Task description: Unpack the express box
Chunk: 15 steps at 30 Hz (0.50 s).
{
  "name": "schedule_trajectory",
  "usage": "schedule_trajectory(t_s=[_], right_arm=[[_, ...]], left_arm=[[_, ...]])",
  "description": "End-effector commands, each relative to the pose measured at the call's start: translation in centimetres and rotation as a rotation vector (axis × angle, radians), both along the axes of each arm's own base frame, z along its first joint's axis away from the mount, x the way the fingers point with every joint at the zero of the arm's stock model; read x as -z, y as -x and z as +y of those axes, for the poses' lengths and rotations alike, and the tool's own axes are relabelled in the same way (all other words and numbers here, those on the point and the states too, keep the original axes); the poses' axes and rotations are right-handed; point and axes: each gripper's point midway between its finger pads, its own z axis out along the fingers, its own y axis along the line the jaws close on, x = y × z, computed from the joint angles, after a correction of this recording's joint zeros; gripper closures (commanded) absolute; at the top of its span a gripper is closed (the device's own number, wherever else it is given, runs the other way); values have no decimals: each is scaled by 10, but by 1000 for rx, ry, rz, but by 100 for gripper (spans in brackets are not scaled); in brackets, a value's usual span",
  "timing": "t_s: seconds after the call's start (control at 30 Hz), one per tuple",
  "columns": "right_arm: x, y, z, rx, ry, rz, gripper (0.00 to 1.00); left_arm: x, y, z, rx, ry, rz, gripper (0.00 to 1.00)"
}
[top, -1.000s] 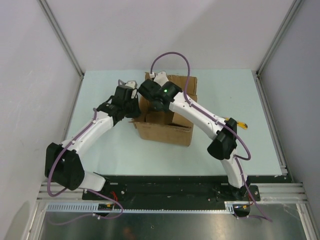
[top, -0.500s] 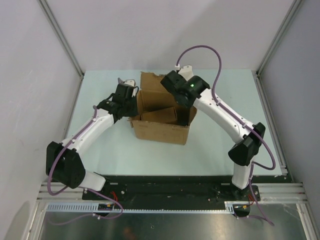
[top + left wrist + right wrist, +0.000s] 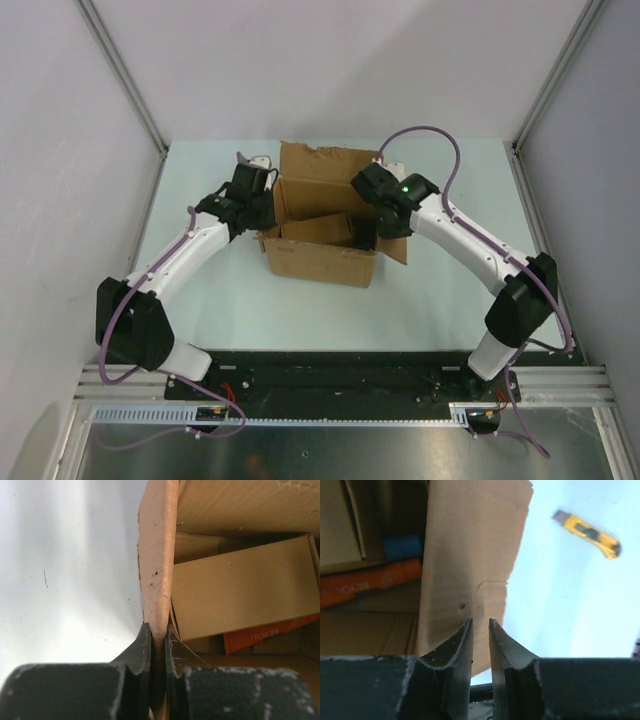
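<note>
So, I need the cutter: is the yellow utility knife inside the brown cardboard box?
No, the yellow utility knife lies on the pale table, outside the brown corrugated cardboard box.

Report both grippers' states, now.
Left gripper: closed, pinching the left flap of the express box.
Right gripper: slightly open, gripping nothing, poised at the right flap.

Left tool (image 3: 157, 632) is clamped shut, right tool (image 3: 480, 626) slightly parted, both reaching forward.
</note>
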Motion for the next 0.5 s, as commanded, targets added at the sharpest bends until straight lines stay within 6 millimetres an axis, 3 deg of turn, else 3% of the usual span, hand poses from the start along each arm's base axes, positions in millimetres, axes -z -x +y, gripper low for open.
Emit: schedule_trajectory(t_s=[0.0,0.17,0.27,0.47], right_arm=[[6,-4,44,-147,-290,-34,76],[-9,-18,70,-248,-430,-159,76],[-21,-24,85,-311,-475,-240,77],[-40,-27,117,-421,-621,-327,77]], left_arm=[[-17,-17,-7,4,48,-47,99],[-16,-19,-18,76,60,-43,100],[-23,-12,-41,219,134,-48,100],[-20,-4,-61,331,204,-33,100]])
